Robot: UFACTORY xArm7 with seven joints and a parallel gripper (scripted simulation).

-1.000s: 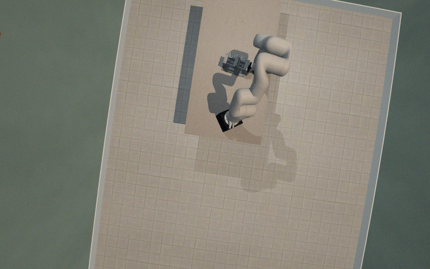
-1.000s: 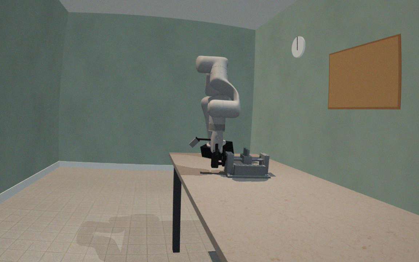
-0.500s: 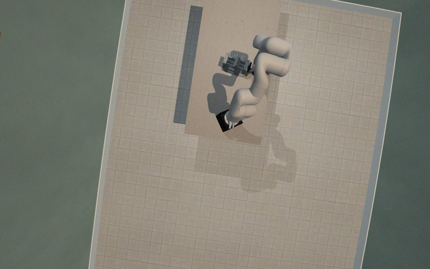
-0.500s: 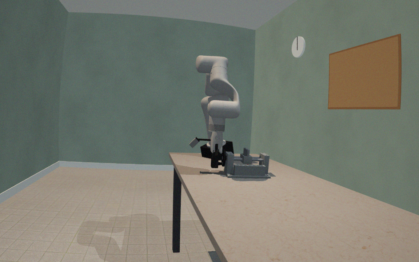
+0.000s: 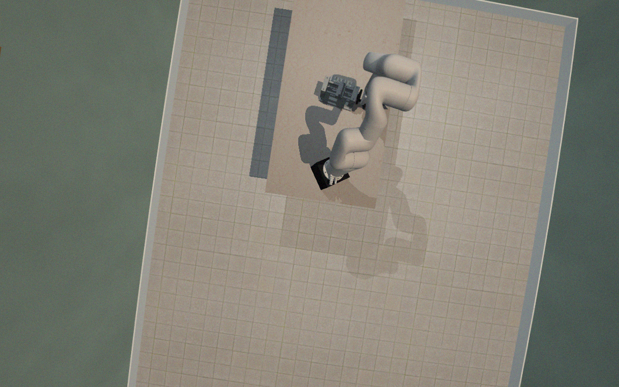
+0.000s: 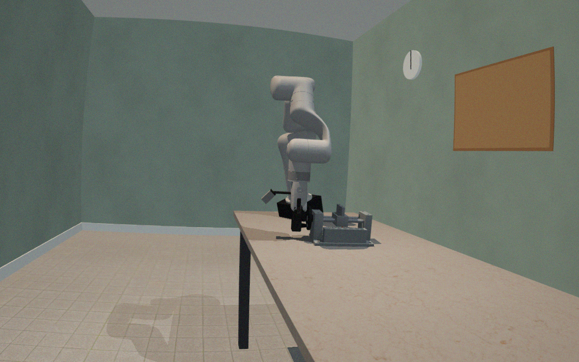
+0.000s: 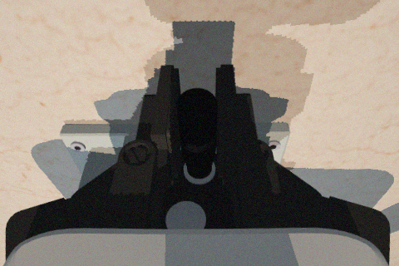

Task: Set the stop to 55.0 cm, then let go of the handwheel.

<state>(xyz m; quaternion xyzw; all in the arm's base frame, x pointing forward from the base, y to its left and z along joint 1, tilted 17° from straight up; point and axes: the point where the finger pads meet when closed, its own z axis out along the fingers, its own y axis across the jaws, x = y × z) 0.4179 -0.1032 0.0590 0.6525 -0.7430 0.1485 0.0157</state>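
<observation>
A grey screw-driven fixture point(image 5: 335, 91) point(image 6: 345, 235) stands on the table. Its stop, a grey block point(image 6: 340, 219) with an upright plate, sits on the rods between two end blocks, near mid-span. The scale and its reading cannot be made out. The black handwheel point(image 5: 359, 97) point(image 6: 309, 219) is on the fixture's arm-side end. My gripper point(image 6: 297, 224) point(image 7: 198, 89) points down beside it, shut on the handwheel's black handle point(image 7: 197, 118), which fills the gap between the fingers in the wrist view. The gripper is mostly hidden under the arm in the overhead view.
The table point(image 5: 311, 38) point(image 6: 417, 288) carries the fixture and the arm's black base point(image 5: 320, 180). The fixture's base plate point(image 7: 97, 138) shows beneath the fingers. The table's long edge runs close by the gripper side. The wrist camera point(image 6: 267, 196) sticks out from the gripper, away from the fixture.
</observation>
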